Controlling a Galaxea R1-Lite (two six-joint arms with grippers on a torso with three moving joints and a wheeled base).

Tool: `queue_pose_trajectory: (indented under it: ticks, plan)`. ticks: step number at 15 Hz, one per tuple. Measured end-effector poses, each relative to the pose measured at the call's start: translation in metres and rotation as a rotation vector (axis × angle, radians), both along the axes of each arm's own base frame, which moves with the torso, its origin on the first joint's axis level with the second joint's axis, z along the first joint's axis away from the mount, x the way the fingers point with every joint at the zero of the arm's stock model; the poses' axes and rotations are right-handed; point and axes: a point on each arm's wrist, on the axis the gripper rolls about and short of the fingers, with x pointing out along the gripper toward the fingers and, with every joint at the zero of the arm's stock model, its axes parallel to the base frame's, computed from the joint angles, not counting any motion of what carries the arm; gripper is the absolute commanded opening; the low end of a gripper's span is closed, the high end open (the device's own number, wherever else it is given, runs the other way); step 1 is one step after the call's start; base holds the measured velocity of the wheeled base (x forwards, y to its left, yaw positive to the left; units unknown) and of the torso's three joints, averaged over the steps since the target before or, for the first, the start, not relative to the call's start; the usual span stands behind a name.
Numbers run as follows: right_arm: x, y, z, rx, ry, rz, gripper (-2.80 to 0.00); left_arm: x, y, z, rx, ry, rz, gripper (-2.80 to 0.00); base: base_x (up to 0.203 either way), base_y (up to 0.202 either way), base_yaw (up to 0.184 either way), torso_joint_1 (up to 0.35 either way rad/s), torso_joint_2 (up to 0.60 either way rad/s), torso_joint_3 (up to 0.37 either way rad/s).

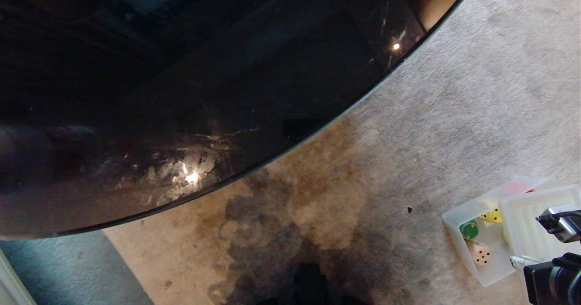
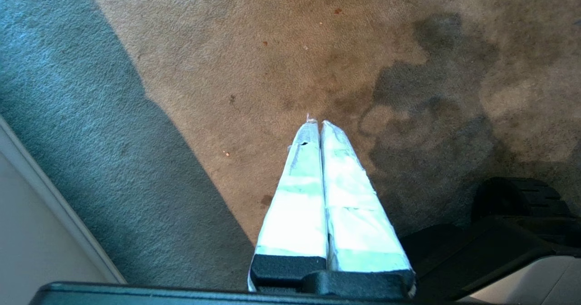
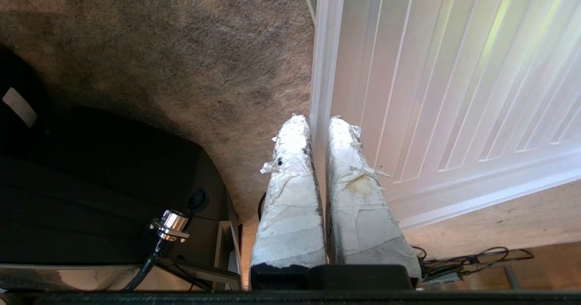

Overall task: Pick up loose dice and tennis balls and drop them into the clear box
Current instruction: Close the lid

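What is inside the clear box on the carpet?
In the clear box lie a yellow die, a dark green die and a tan die. The ribbed lid covers the rest, so anything under it is hidden.

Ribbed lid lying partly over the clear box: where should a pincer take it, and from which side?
Take the ribbed lid by its raised edge rim, coming from the carpet side. The rim is a thin upright lip that fingers can straddle, while the flat ribbed panel offers nothing to pinch. The right pincer appears shut on that rim.
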Motion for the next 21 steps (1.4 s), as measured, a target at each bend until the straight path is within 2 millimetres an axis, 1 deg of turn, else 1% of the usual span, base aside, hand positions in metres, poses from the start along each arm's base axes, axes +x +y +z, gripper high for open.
queue_pose_trajectory:
  ticks: [17, 21]
  plan:
    - [-0.0009, 0.0001, -0.0018, -0.001, 0.008, 0.003, -2.80, 0.0000, 0.0000, 0.0000, 0.000, 0.000, 0.000, -2.80, 0.000, 0.000, 0.000, 0.000, 0.00, 0.000]
    - [-0.0024, 0.0005, -0.0055, -0.002, 0.030, 0.007, -2.80, 0.0000, 0.0000, 0.0000, 0.000, 0.000, 0.000, -2.80, 0.000, 0.000, 0.000, 0.000, 0.00, 0.000]
